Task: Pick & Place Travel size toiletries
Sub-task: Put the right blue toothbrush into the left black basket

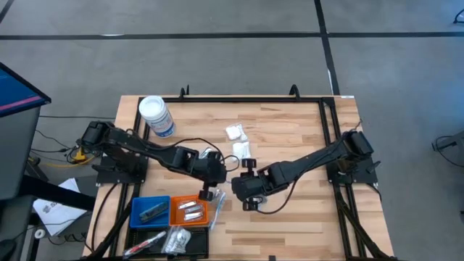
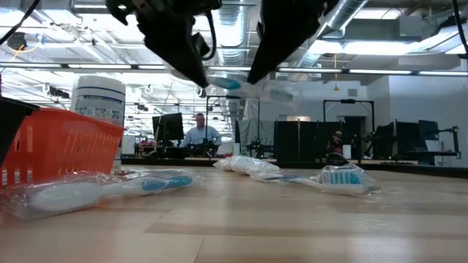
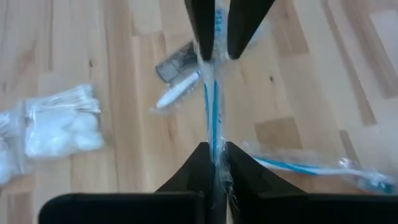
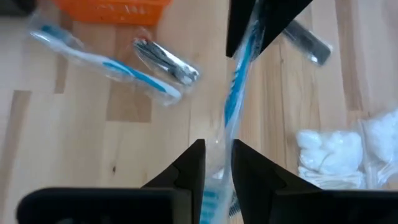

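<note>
Overhead, blue-white wrapped toothbrush (image 3: 213, 106)
</note>
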